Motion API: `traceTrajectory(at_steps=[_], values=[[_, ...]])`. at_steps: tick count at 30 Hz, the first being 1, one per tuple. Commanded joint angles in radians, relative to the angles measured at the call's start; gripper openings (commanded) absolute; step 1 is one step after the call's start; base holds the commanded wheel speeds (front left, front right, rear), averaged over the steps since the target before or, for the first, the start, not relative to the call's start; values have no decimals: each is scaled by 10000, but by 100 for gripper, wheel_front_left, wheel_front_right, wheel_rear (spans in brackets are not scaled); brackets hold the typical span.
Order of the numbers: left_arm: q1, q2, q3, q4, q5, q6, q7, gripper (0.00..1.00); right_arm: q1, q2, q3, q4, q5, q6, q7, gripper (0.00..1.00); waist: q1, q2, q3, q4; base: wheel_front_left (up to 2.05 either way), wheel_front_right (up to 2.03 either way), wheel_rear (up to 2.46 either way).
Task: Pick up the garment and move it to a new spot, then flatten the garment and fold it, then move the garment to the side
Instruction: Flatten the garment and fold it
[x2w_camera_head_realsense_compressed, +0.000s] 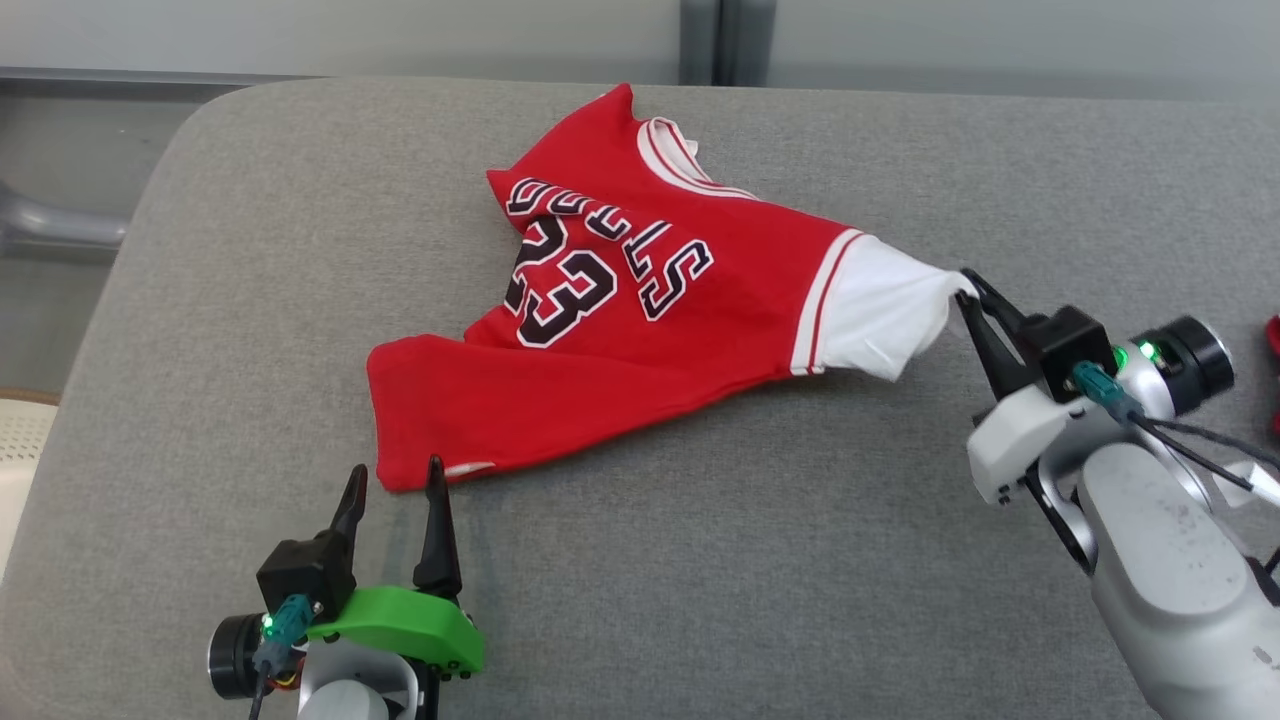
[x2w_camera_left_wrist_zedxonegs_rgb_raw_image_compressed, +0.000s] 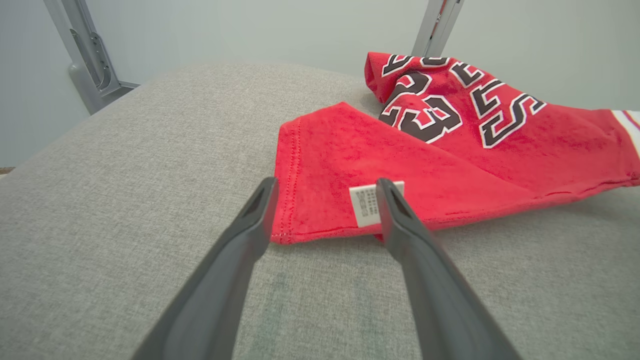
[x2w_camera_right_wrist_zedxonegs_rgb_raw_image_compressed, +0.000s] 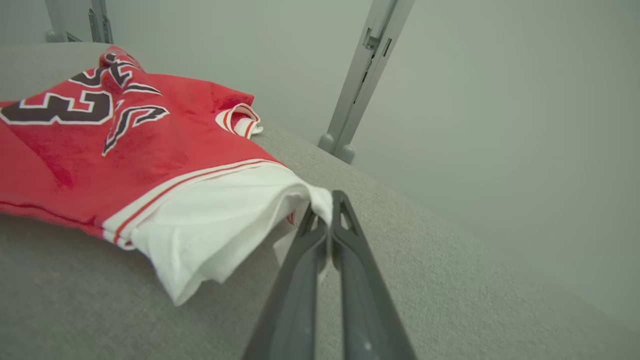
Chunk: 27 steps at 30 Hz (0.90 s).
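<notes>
Garment: a red jersey (x2w_camera_head_realsense_compressed: 620, 340) with black-and-white letters and the number 23, lying spread but wrinkled on the middle of the worktop (x2w_camera_head_realsense_compressed: 700, 560), print side up.
Worktop: a surface covered in grey fabric, with a rounded corner at the far left.
White sleeve: the sleeve (x2w_camera_head_realsense_compressed: 870, 320) points to the robot's right and is lifted a little off the fabric, stretched toward the right claw.
Right claw: the right claw (x2w_camera_head_realsense_compressed: 968, 285) has its two fingers pressed together on the edge of the white sleeve; in the right wrist view the cloth sits pinched between the tips (x2w_camera_right_wrist_zedxonegs_rgb_raw_image_compressed: 327, 202).
Left claw: the left claw (x2w_camera_head_realsense_compressed: 396, 468) has its fingers apart and holds nothing. It is just beside the near left corner of the hem.
Hem corner: in the left wrist view the corner lies between the two spread fingers (x2w_camera_left_wrist_zedxonegs_rgb_raw_image_compressed: 326, 182), and a small white care label (x2w_camera_left_wrist_zedxonegs_rgb_raw_image_compressed: 367, 205) lies on the red cloth next to one fingertip.
Collar: the white-and-red collar (x2w_camera_head_realsense_compressed: 670, 150) is at the far side.
</notes>
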Motion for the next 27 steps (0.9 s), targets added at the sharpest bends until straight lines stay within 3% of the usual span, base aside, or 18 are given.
traceTrajectory(at_steps=[1, 5, 6, 7, 8, 18, 27], values=[[-87, 41, 67, 38, 116, -76, 0, 100, 370, -15, -272, -40, -69, -18, 0, 0, 0, 0, 154, -468, 0, 0, 0], [-9, 41, 153, 175, 194, -125, 0, 100, 1196, 140, -1044, 10, -452, -18, 0, 0, 0, 0, 47, -767, 0, 0, 0], [50, 41, 169, 207, 183, -133, 0, 100, 1378, 216, -1196, 1, -543, -18, 0, 31, 0, 0, 2, -831, 0, 0, 0], [102, 41, 170, 245, 192, -146, 0, 100, 1503, 305, -1349, -24, -566, -18, 0, 47, 0, 0, -52, -886, 0, 0, 0], [164, 41, 181, 296, 196, -145, 0, 100, 1670, 402, -1495, -16, -605, -18, 0, 100, 0, 0, -115, -941, 0, 0, 0], [711, 41, 392, 855, 171, -100, 0, 100, 2893, 1514, -3074, -1093, -702, -18, 0, 100, 0, 0, -875, -1403, 0, 0, 0], [624, 42, 691, 1789, -212, 83, 0, 100, 3266, 2044, -3073, -2131, -568, -18, 0, 100, 0, 0, -826, -1988, 0, 0, 0]])
